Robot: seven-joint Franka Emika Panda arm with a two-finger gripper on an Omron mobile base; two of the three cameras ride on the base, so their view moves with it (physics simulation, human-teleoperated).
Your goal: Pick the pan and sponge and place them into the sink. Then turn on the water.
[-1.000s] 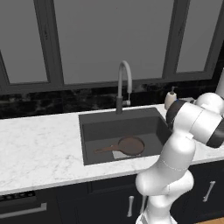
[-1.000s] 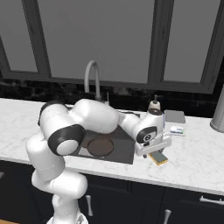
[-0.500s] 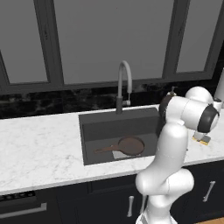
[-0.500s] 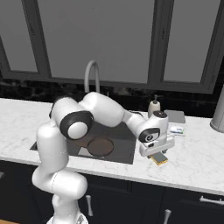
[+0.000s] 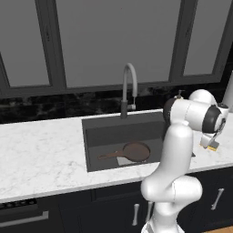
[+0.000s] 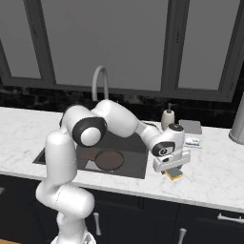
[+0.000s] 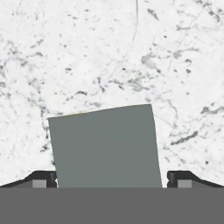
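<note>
Lowered pincer (image 7: 112, 181) now straddles sponge (image 7: 106, 146); pan (image 5: 135, 151) in sink (image 5: 104, 134).

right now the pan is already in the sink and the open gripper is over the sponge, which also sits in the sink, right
Not quite. The pan is in the sink and the open gripper is over the sponge, but the sponge lies on the marble counter to the right of the sink. The right base view shows it.

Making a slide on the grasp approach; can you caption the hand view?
Open gripper poised directly over the sponge on the marble counter, one fingertip on each side.
</note>
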